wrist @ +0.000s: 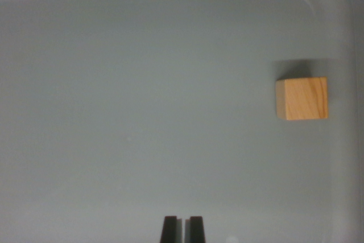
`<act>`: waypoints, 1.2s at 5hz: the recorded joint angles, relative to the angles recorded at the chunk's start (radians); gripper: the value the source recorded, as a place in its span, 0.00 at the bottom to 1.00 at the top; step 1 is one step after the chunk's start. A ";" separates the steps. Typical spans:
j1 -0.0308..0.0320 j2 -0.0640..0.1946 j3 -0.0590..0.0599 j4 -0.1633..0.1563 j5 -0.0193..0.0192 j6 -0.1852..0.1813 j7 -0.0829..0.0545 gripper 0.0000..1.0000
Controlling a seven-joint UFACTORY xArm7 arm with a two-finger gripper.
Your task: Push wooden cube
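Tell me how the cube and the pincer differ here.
The cube is light wood with visible grain; the pincer is black. The cube sits whole at the wrist view's right, while the pincer is cut off at the bottom edge, near centre. Its jaws stand wide open. They are apart, not touching. Both are blocky.

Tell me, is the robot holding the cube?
No. The gripper holds nothing; its fingers sit open at the bottom. The cube lies apart, toward the wrist view's right.

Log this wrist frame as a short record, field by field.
surface: grey tray, raised rim along top and right
object: wooden cube, upright, at the wrist view's right, near the right rim
gripper: gripper at bottom centre, fingertips apart, holding nothing
contact: none; cube well apart from gripper
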 joint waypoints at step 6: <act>-0.0245 0.058 -0.022 -0.084 -0.0014 -0.131 -0.057 0.00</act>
